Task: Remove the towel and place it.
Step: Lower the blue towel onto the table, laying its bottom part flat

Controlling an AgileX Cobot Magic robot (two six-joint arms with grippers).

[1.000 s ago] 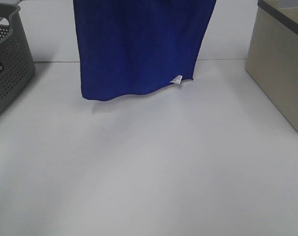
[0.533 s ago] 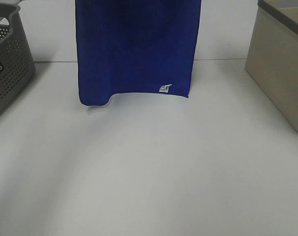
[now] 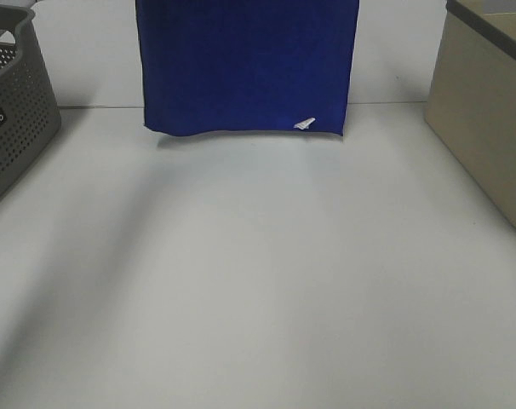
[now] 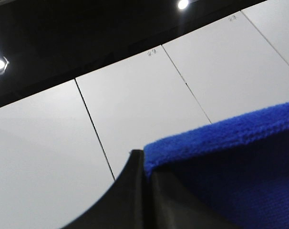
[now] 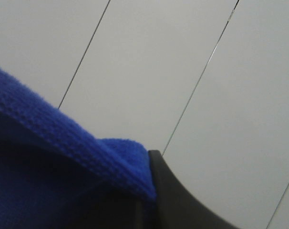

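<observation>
The towel (image 3: pixel 245 64) is a deep blue cloth hanging flat in the air over the back of the white table (image 3: pixel 258 281). Its lower edge floats just above the surface, with a small white tag (image 3: pixel 304 124) near the right corner. Its top runs out of the exterior view, and neither gripper shows there. In the left wrist view my left gripper (image 4: pixel 144 164) is shut on the towel's (image 4: pixel 230 162) upper hem. In the right wrist view my right gripper (image 5: pixel 147 191) is likewise shut on the towel's (image 5: pixel 49 162) hem. Both wrist views look up at wall panels.
A grey perforated basket (image 3: pixel 11 111) stands at the left edge of the table. A beige bin (image 3: pixel 488 111) stands at the right edge. Bare white tabletop stretches between them and toward the front.
The towel has moved back: its lower edge has moved away from the front of the table and now hangs straighter, and the curl at its left corner is gone.
</observation>
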